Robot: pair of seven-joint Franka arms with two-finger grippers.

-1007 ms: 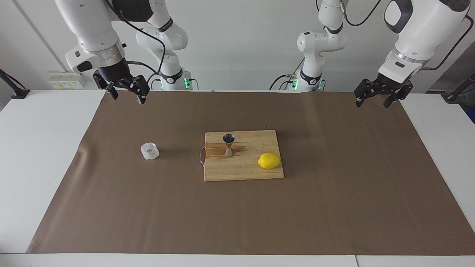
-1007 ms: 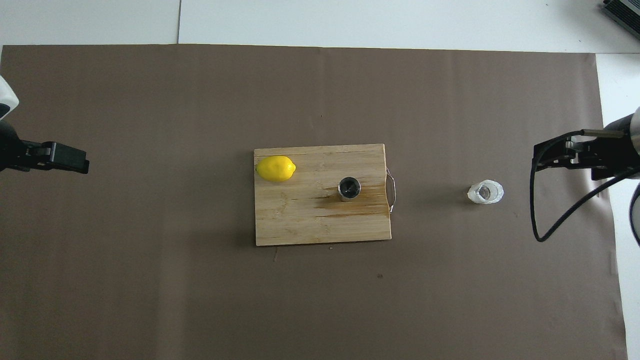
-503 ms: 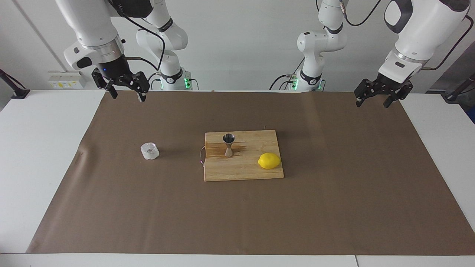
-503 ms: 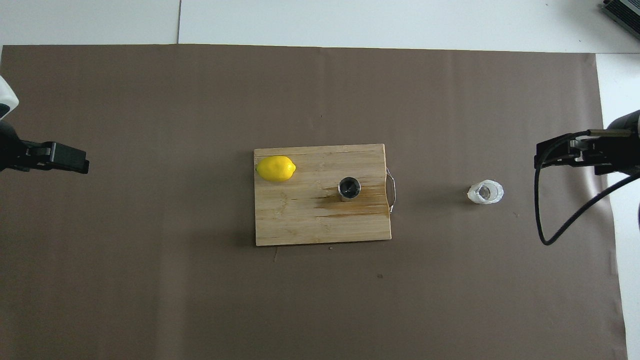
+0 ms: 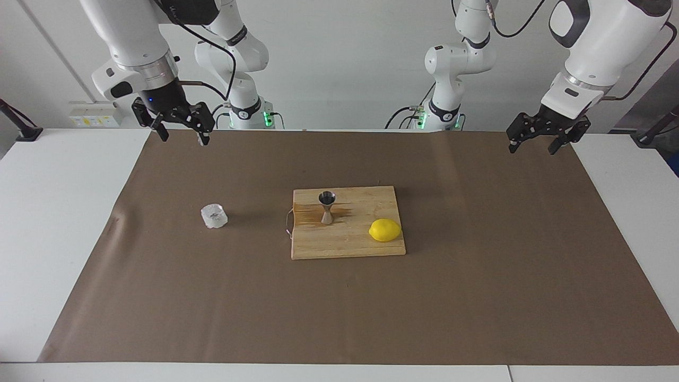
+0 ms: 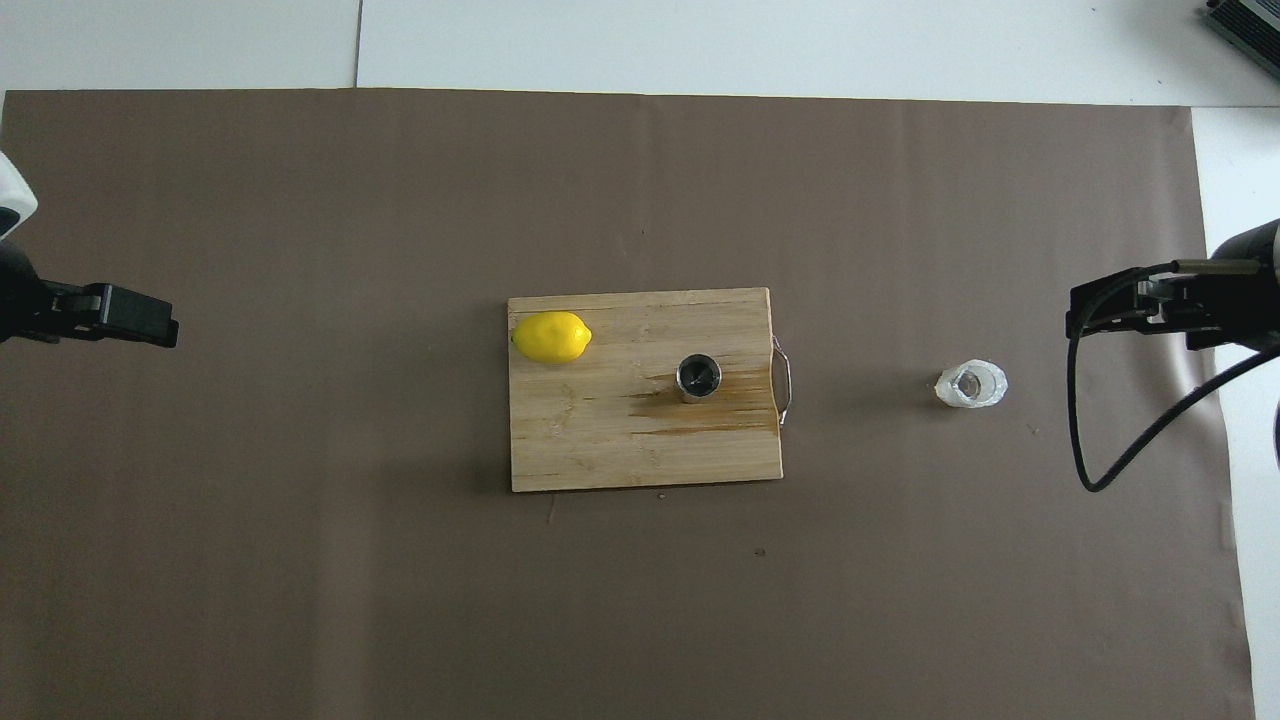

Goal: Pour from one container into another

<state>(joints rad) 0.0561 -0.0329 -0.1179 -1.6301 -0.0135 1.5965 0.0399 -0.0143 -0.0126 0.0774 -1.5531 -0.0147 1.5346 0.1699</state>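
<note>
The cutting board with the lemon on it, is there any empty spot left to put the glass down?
Yes. On the cutting board, the strip along the edge nearest the robots is bare, and so is the middle between the jigger and the lemon. The brown paper around the board is bare too; only the faceted glass tumbler stands there.

One glass [image 5: 214,216] stands on the mat. One jigger [image 5: 327,207] and one lemon [image 5: 384,230] are on one wooden board [image 5: 339,244], which has one wire handle [image 6: 785,380]. One brown mat [image 5: 477,297] covers one white desk [image 5: 48,212]. Two arms are up, each with one gripper: left gripper [image 5: 533,143], right gripper [image 5: 181,132].
</note>
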